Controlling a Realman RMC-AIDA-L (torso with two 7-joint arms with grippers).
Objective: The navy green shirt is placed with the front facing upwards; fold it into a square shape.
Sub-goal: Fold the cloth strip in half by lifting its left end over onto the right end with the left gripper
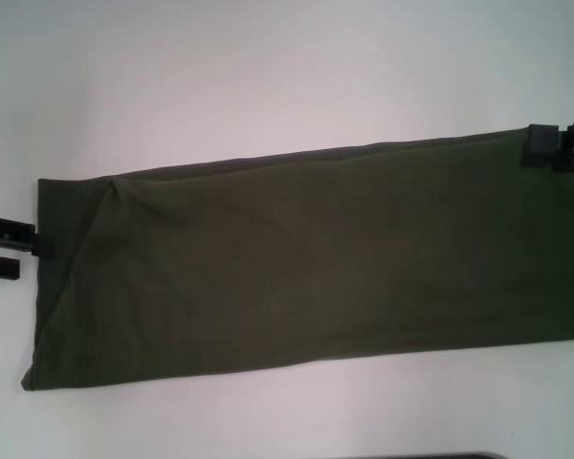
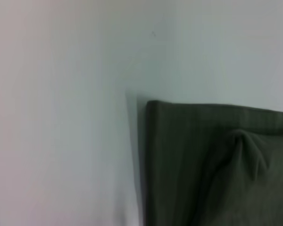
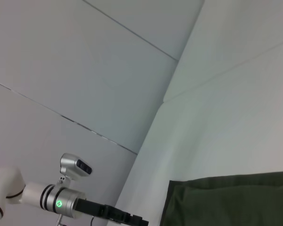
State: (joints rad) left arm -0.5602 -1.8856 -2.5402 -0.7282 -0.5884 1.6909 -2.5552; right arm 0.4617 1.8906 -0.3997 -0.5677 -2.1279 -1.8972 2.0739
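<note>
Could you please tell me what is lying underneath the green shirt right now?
The navy green shirt, folded into a long band, lies flat on the white table, bare all around it. Whatever sits between its layers is covered; no lettering or label shows.

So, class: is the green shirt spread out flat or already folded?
Folded, though not yet square: the green shirt lies as a long band on the white table, no sleeves or lettering showing, with a doubled edge visible in the left wrist view.
</note>
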